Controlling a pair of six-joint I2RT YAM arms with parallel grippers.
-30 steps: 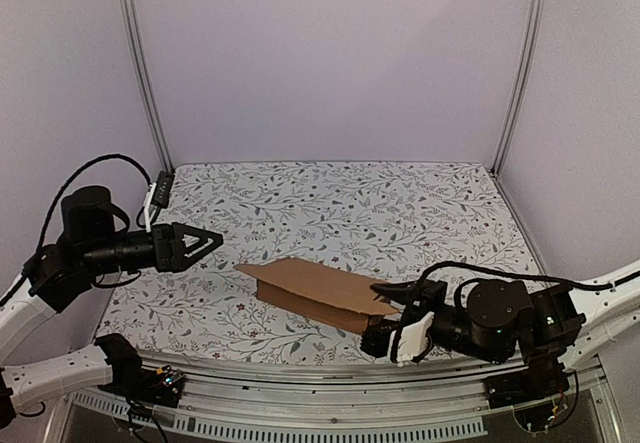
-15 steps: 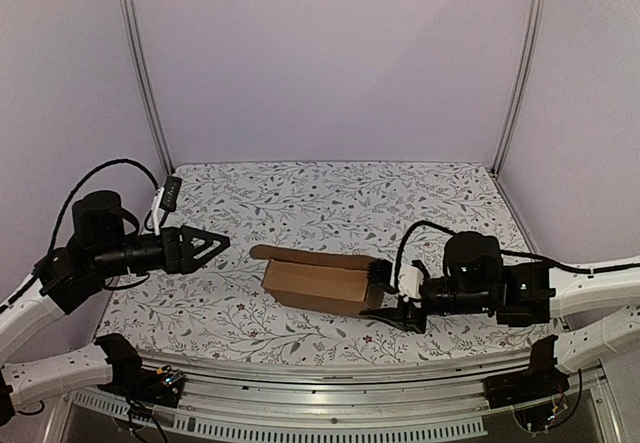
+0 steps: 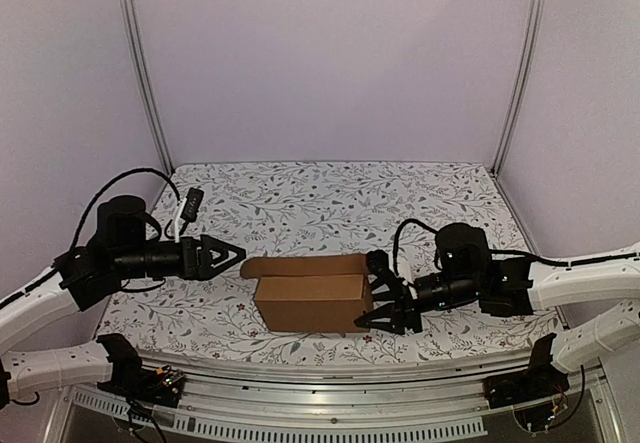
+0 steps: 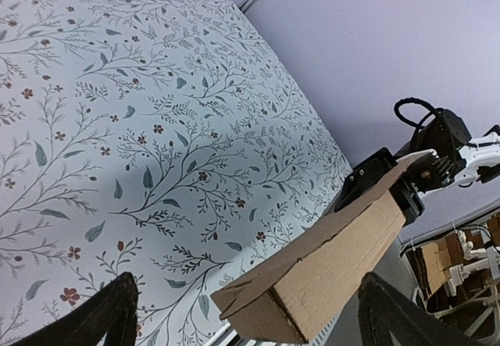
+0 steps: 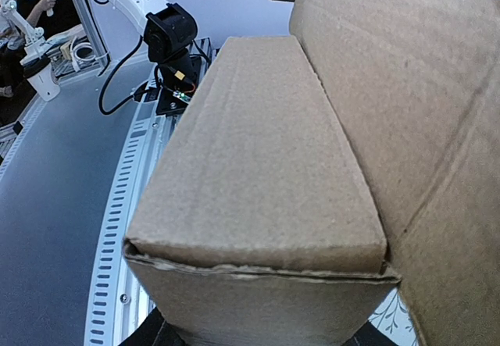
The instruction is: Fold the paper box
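Bare tabletop (image 3: pixel 330 198) behind paper box (image 3: pixel 310 303)

There is one paper box (image 3: pixel 310 301) on the one tabletop (image 3: pixel 330 203), and it has one flap (image 3: pixel 300 265) raised along its far top edge. Two robot arms are in view, the left arm (image 3: pixel 120 253) and the right arm (image 3: pixel 470 273). Each carries one claw, making two: the left claw (image 3: pixel 238 256) and the right claw (image 3: pixel 370 293). Each claw has two fingers (image 3: pixel 220 247). Two metal posts (image 3: pixel 143 63) stand at the back corners. Each arm trails one black cable (image 3: pixel 110 188), two in all.
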